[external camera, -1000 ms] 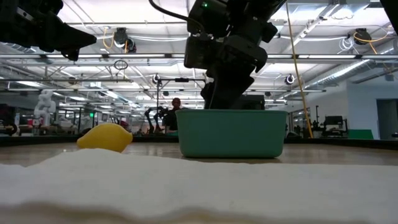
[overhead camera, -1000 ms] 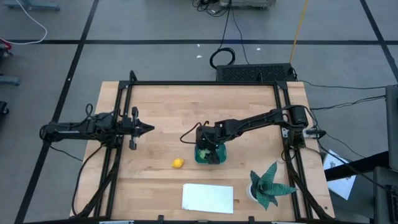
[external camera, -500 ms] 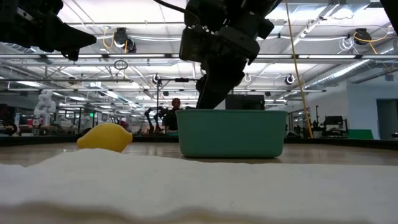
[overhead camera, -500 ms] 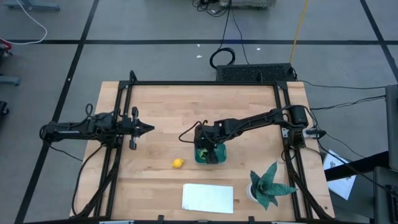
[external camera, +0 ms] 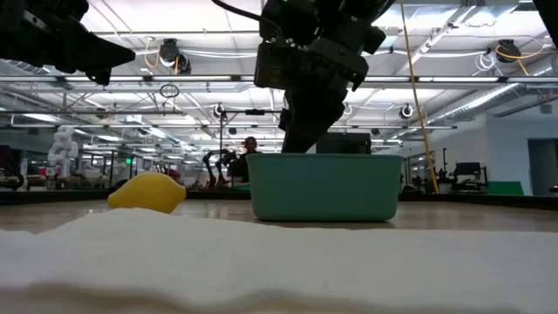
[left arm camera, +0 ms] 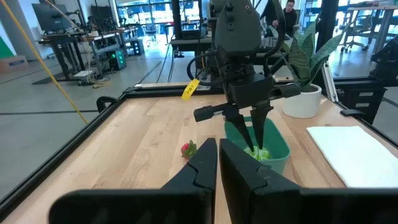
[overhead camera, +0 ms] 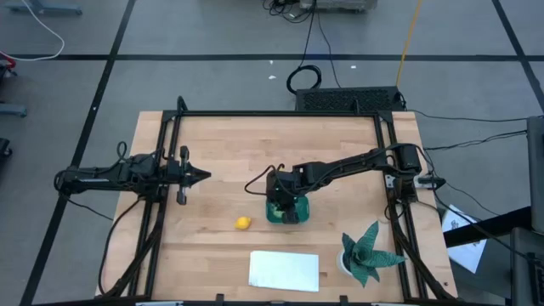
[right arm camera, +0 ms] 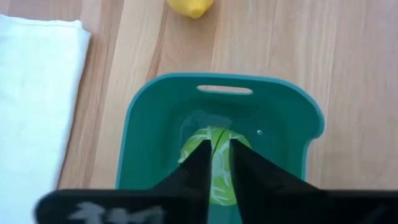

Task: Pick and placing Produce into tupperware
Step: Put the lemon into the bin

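A: Where's the lime [right arm camera: 214,163]?
B: In the tub [right arm camera: 149,118], under the right gripper [right arm camera: 216,149], fingers narrow above it.
A: And the lemon [overhead camera: 243,223]?
B: On the bench, just left of the tub.

Right arm reaching to mid-table, left arm parked at the table's left side.

The dark six-joint right arm stretches from the table's right edge toward the centre, wrist bent down, its two-finger right gripper [overhead camera: 286,209] pointing at the tabletop with the fingers [right arm camera: 200,163] set narrowly apart. The dark left arm lies level along the left side, its left gripper [overhead camera: 204,176] pointing toward the centre, fingers [left arm camera: 200,167] nearly together.
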